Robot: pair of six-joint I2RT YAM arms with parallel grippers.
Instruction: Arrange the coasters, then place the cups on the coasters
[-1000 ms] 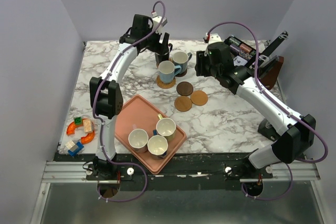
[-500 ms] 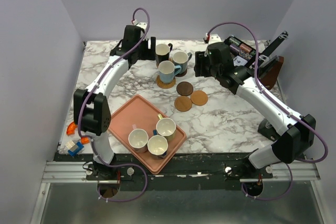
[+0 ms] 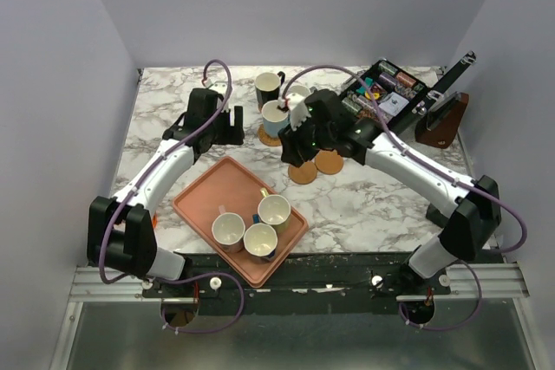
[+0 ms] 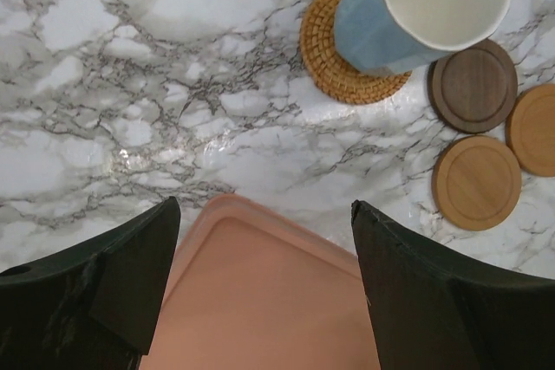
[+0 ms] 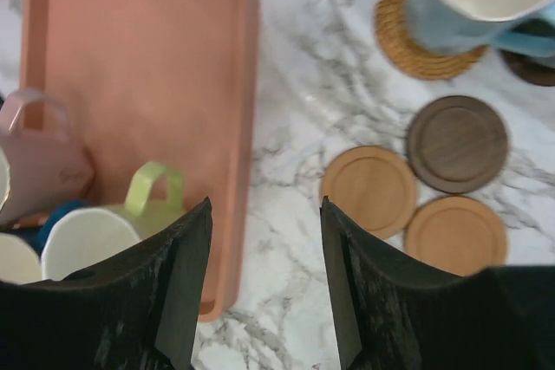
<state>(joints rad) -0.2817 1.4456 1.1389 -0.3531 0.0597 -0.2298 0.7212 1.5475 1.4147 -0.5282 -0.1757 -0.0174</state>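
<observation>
Marble-veined white tabletop [image 3: 165, 119], overhead view: my left gripper [image 3: 229, 124] hangs wide open and empty at centre left, above the far corner of a salmon-pink rectangular tray [image 3: 208, 197] holding three cream-lined mugs [image 3: 260, 240] at its lower right end. My right gripper [image 3: 295, 152] hovers mid-frame over loose coasters, two tan wooden discs [image 3: 329, 162] showing beside it. Upper centre, a light blue mug [image 3: 276, 116] sits on a tan woven round coaster [image 3: 267, 138], a black mug [image 3: 269, 88] just behind.

Left wrist view: my left fingers [image 4: 95, 292] stand far apart, gripping nothing, over the tray's corner. A dark brown wooden coaster [image 4: 474, 84] lies at right, just beside the woven one.

Right wrist view: my right fingers [image 5: 178, 292] stand partly apart with nothing between them, above bare marble between tray and loose coasters. A pink mug [image 5: 35, 162] and a yellow-green-handled mug [image 5: 87, 249] stand at lower left.
</observation>
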